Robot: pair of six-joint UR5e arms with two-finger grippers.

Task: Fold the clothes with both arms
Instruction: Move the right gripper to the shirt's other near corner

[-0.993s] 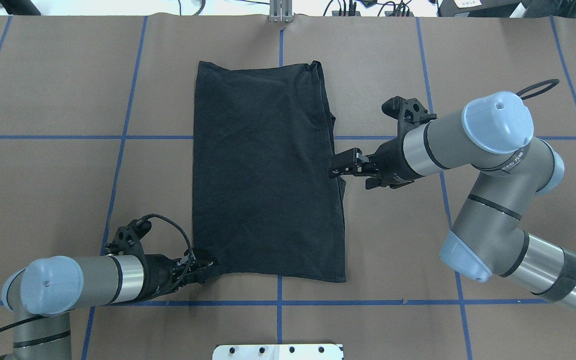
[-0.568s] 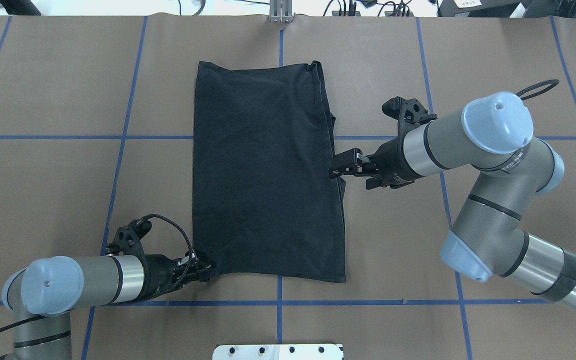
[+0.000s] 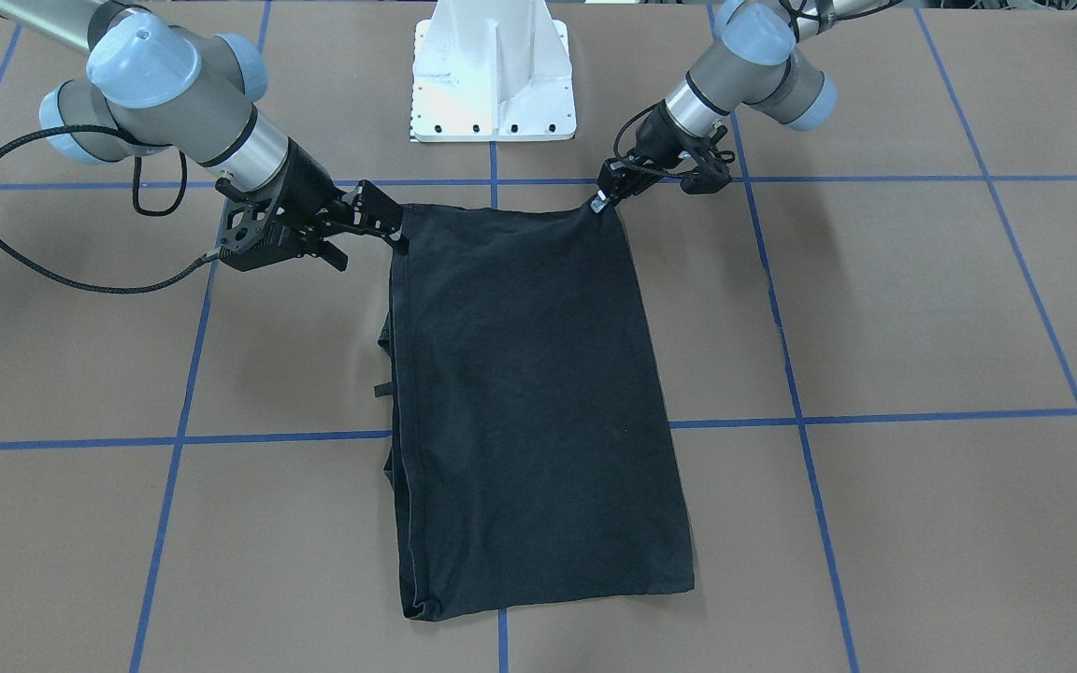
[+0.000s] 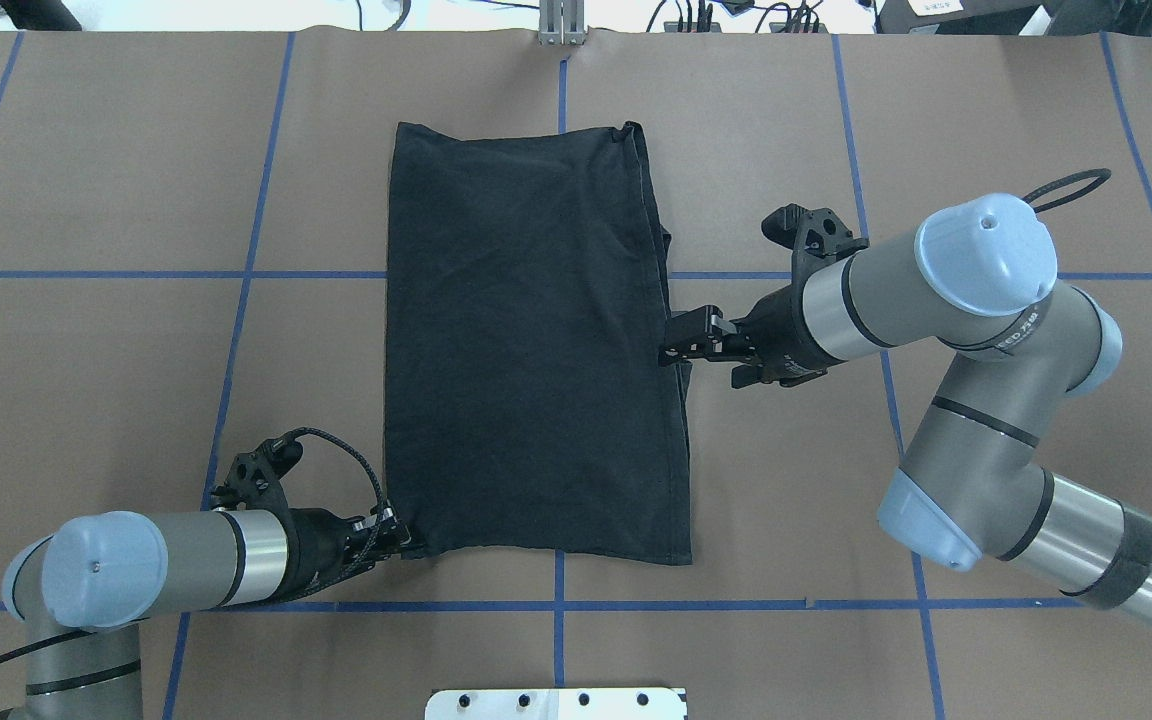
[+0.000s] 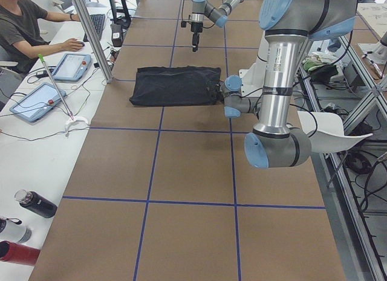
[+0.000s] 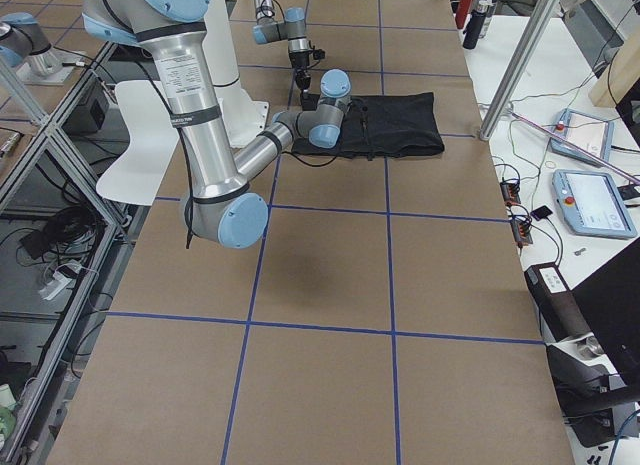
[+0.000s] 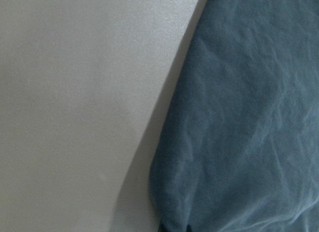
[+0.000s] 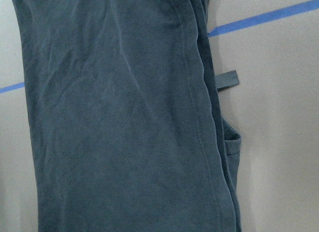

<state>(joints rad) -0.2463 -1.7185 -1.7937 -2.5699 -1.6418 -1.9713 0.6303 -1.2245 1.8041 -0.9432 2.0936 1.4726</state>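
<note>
The left gripper (image 4: 404, 541) has just closed, clamped on the shirt (image 4: 536, 340) corner. Side view, unlike overhead, shows the right gripper (image 4: 674, 348) hovering above the shirt edge; finger spacing cannot be told.

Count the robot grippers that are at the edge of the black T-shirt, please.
2. The left gripper is at the corner of the T-shirt nearest the robot, on its left; the right gripper is over the opposite long edge. None seems hidden.
</note>
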